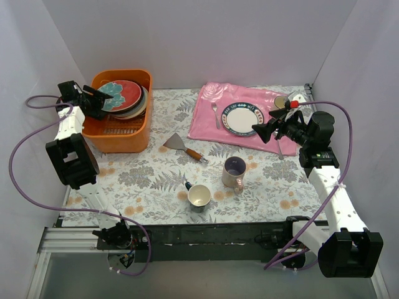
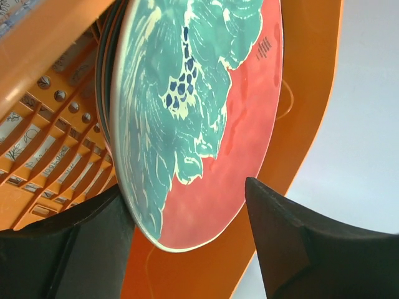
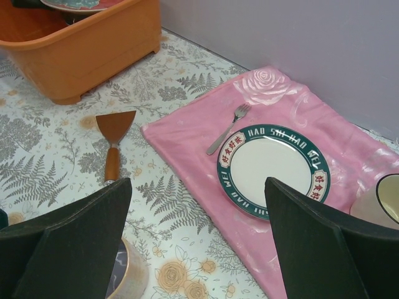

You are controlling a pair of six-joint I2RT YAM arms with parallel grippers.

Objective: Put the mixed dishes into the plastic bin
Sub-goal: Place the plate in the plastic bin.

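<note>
The orange plastic bin [image 1: 118, 128] stands at the back left. A red-rimmed teal plate [image 1: 121, 94] leans in it on top of other stacked dishes [image 1: 141, 106]. My left gripper [image 1: 103, 103] is open at the bin's left rim. In the left wrist view the plate's lower edge [image 2: 199, 156] lies between the spread fingers of the left gripper [image 2: 187, 187], and the right finger stands clear of it. A lilac mug [image 1: 235, 172] stands on the table. My right gripper [image 1: 265, 131] is open and empty, hovering above the pink cloth's near edge [image 3: 198, 180].
A blue-rimmed white plate [image 1: 244, 118] and a fork [image 3: 227, 128] lie on the pink cloth [image 1: 209, 121]. A spatula [image 1: 185, 147] lies mid-table. A cream mug with dark handle [image 1: 199, 197] stands near the front. A pale mug [image 1: 298, 98] stands at the back right.
</note>
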